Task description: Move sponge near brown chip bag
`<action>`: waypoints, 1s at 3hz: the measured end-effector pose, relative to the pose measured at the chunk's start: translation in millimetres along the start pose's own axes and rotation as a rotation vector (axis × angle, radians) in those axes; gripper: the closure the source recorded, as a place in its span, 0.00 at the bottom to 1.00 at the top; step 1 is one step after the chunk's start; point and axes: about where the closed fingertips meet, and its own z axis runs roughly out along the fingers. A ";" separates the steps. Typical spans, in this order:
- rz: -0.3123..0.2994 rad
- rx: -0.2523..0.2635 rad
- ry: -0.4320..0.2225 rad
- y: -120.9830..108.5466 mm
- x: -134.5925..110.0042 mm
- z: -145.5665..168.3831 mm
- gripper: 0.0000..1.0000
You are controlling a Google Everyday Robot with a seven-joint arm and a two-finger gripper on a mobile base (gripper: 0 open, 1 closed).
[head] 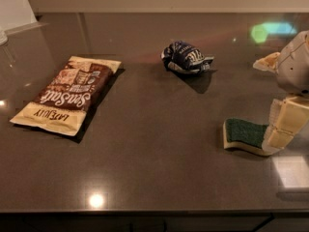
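The sponge (244, 133), dark green on top with a pale yellow body, lies flat on the dark countertop at the right. My gripper (282, 125) is cream-coloured and hangs from the arm at the right edge. It is low over the sponge's right end and overlaps it in the view. The brown chip bag (66, 96), with "Sea Salt" and "Late July" lettering, lies flat at the left, far from the sponge.
A small balled-up dark blue and white bag (187, 58) sits at the back middle. The countertop's front edge (145, 210) runs along the bottom. A pale wall stands behind, and a white object (14, 6) sits at the back left corner.
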 end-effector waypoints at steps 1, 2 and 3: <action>-0.004 -0.013 0.005 3.8 11.5 21.2 0.00; 0.002 -0.025 0.019 5.2 21.7 37.2 0.00; 0.011 -0.042 0.033 8.3 31.9 52.1 0.00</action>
